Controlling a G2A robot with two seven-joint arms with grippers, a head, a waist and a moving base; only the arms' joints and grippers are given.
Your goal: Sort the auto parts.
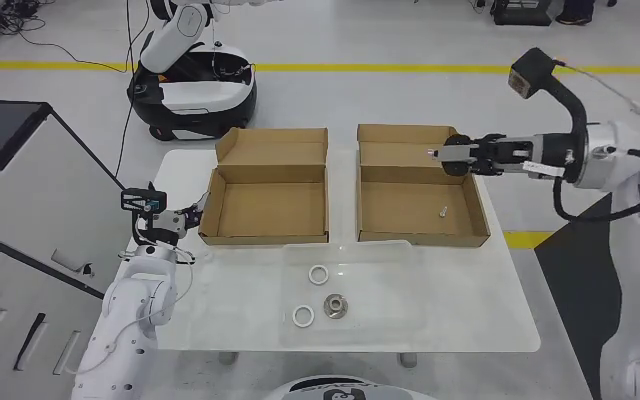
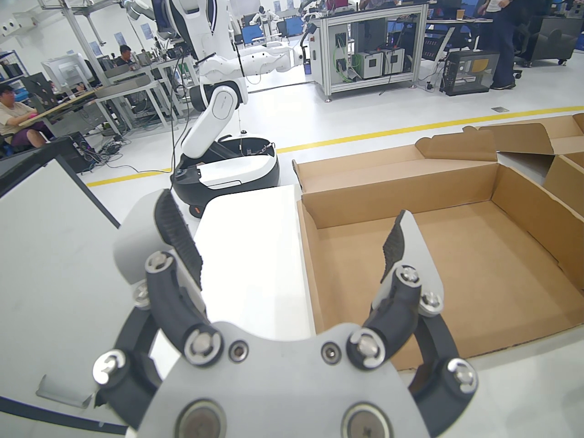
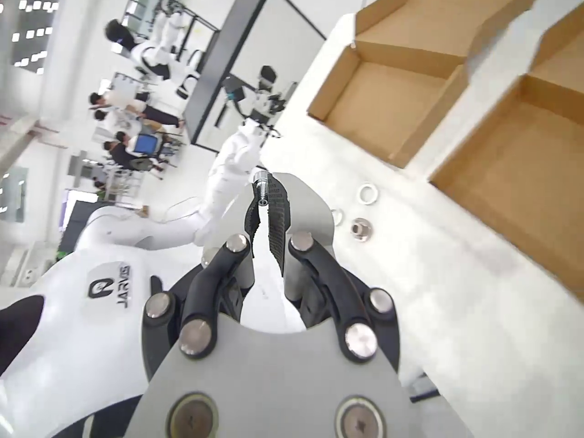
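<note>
Right gripper (image 1: 435, 153) clamps what seems a small bolt (image 3: 261, 180) over the right box (image 1: 400, 205); left gripper's (image 2: 285, 214) fingers (image 2: 175, 234) stand apart.

A white table (image 1: 460, 310) is set on a pale floor, a second white robot on a dark rounded base (image 1: 195, 100) is parked just beyond its far edge, a yellow line (image 1: 400, 68) is painted across the floor behind, and a black-framed panel (image 1: 40, 185) is placed beside it.
</note>
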